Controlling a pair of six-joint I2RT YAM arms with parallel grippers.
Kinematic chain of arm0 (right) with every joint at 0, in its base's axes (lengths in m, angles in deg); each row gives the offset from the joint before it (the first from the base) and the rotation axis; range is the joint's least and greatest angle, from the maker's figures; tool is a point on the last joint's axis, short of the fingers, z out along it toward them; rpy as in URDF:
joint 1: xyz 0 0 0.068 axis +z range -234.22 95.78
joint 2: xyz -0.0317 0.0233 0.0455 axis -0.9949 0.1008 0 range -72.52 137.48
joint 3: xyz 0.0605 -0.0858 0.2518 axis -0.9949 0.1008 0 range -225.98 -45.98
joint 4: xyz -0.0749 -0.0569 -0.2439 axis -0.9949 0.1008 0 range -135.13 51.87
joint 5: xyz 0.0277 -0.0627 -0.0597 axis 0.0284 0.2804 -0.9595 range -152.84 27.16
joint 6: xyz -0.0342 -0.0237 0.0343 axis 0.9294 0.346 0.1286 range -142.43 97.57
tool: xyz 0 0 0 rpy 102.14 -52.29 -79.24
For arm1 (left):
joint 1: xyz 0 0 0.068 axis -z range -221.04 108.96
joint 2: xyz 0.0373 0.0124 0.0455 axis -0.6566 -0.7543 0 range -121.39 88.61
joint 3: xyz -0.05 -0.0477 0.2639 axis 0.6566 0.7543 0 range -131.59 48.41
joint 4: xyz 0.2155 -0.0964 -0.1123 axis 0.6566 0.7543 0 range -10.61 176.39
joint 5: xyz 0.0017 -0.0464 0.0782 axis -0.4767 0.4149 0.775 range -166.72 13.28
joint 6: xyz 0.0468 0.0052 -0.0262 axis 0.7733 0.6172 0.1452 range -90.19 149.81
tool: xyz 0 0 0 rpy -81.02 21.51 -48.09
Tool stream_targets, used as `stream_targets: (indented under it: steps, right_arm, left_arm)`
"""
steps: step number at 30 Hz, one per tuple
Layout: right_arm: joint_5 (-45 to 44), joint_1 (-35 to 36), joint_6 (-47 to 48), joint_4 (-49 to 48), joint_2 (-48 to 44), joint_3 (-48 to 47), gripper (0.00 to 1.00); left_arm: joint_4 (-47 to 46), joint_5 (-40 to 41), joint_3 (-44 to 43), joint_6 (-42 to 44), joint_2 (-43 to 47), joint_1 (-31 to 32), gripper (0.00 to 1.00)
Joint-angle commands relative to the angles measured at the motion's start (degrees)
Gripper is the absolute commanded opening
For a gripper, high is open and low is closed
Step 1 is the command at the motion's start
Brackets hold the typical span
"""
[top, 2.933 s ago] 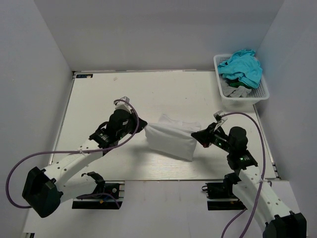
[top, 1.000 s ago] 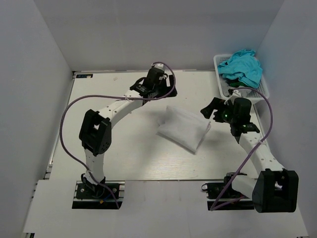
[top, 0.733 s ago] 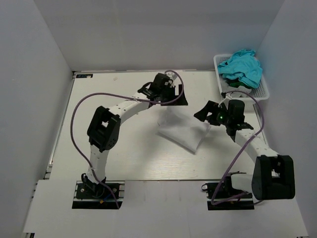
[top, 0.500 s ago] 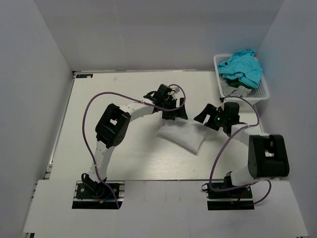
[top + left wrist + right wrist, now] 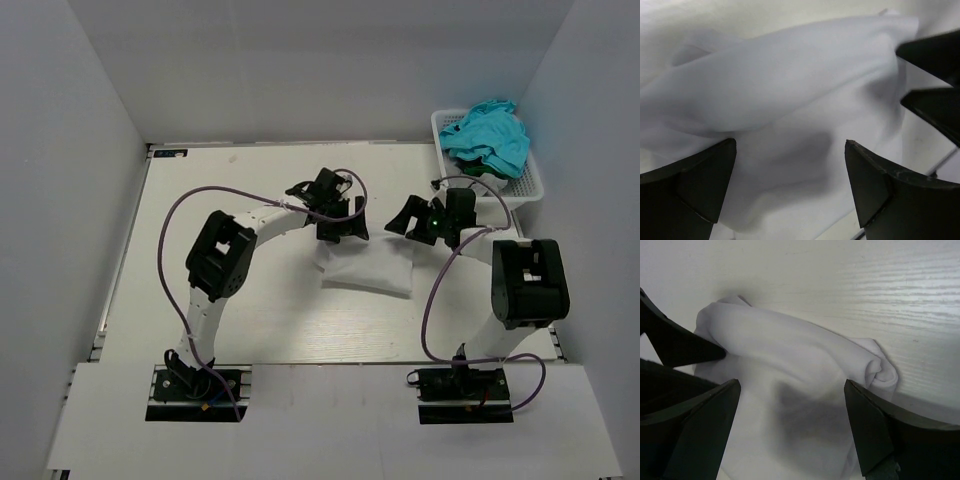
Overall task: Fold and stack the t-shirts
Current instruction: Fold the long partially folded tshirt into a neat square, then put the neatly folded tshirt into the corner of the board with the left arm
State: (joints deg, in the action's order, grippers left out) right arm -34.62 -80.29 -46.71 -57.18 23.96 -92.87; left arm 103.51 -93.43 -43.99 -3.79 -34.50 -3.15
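1. The partly folded white t-shirt [image 5: 368, 272] lies mid-table. My left gripper [image 5: 790, 145] and right gripper [image 5: 791, 384] hang over its far edge, both spread, holding nothing.
2. Folding looks unfinished (my guess); next my left gripper closes on the white t-shirt again.

A pale desk [image 5: 180, 170] with fine wood grain lies under the fingers [image 5: 690, 185] and runs out past them on every side, in even, bright light that leaves only soft shadows. Plain white walls [image 5: 330, 70] rise beyond the fingers at the desk's far edge and close in to their left and right.
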Motion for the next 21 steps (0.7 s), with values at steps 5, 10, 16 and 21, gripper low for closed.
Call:
stream_targets:
  steps: [5,10,16,21]
  right_arm:
    - [-9.74,1.79,9.06,9.57,-13.85,-2.51,0.90]
    - [-16.27,1.97,8.72,14.60,-19.66,0.48,0.90]
    - [-17.59,1.88,8.63,14.08,-23.71,3.65,0.90]
    - [-18.82,1.88,8.80,13.55,-24.51,4.27,0.90]
  left_arm:
    - [16.03,18.28,-8.41,-1.28,7.88,-0.54,1.00]
    - [24.22,16.99,-7.71,-6.39,9.20,-0.54,1.00]
    - [24.30,12.42,-5.86,-7.18,4.83,0.69,1.00]
    - [22.82,7.14,-6.48,-7.18,1.29,0.69,1.00]
